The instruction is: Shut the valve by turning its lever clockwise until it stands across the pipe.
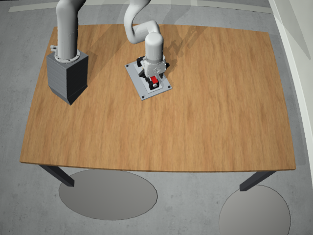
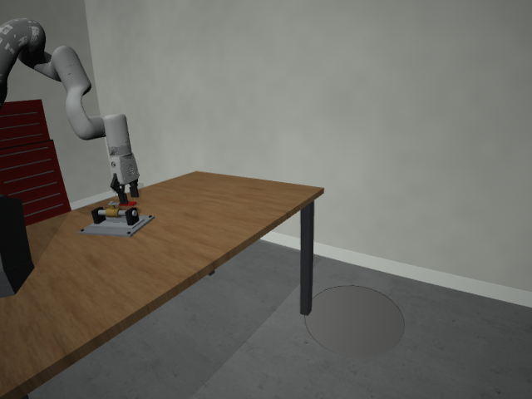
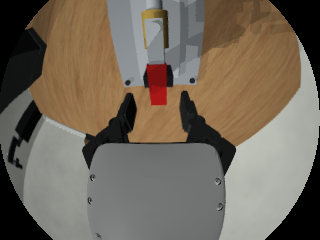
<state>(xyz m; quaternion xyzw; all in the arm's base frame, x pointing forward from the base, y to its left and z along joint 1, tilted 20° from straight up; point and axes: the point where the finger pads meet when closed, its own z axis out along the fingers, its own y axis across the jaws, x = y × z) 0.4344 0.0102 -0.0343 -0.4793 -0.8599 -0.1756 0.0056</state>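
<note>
While the broad wooden table with dark legs (image 1: 176, 141) carries everything, the white jointed arm on its dark ribbed pedestal (image 1: 76, 93) reaches across from the far left corner so that its wrist hangs straight down over the work. Bolted-looking at its corners, the flat grey base plate (image 1: 133, 76) keeps the small pipe valve with a brass body and black end clamps (image 2: 113, 212) from sliding when the lever is pushed. On top of that valve lies the flat red lever strip (image 1: 154, 80), running along the pipe, so the valve reads as open and none of the quarter turn appears done. Just above it hangs the black two-fingered gripper (image 3: 158, 115), its fingers spread fairly wide either side of the lever's tip and gripping nothing; that spacing seems chosen so the strip fits between them, letting one finger push it sideways
</note>
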